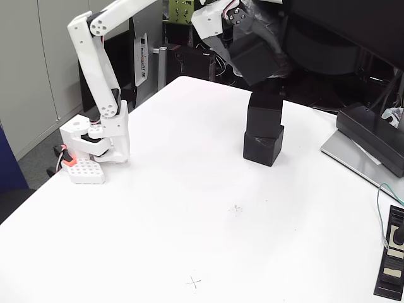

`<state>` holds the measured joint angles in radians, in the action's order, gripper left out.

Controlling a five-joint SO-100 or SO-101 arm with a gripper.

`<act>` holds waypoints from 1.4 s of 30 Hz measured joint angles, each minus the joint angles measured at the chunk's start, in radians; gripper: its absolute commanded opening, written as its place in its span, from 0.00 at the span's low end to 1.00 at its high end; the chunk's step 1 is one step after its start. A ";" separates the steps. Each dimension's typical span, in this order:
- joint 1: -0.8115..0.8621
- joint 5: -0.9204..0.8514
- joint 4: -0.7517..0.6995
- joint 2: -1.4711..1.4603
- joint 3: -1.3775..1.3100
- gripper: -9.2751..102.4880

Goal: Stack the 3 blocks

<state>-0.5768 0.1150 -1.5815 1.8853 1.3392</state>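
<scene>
Two black blocks stand stacked on the white table, the lower block (pixel 263 146) slightly turned under the upper block (pixel 265 117). A third black block (pixel 252 59) hangs tilted just above the stack, and whether it touches the stack cannot be told. My gripper (pixel 260 60) reaches in from the top of the fixed view on the white arm and is shut on this third block. Its dark fingers blend with the block and the dark background, so their tips are hard to make out.
The arm's white base (pixel 95 148) is clamped at the table's left edge. At the right sit a dark grey sloped device (pixel 372 140) on a silver slab (pixel 353 161), plus a black strip (pixel 391 262) with a green cable. A dark monitor (pixel 347 22) looms behind.
</scene>
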 measured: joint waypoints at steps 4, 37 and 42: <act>0.008 0.003 0.000 -0.041 0.000 0.07; 0.003 0.003 0.000 -0.140 0.003 0.24; 0.003 0.003 0.000 -0.140 0.003 0.31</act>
<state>-0.5737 0.1181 -1.5815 1.7457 1.3422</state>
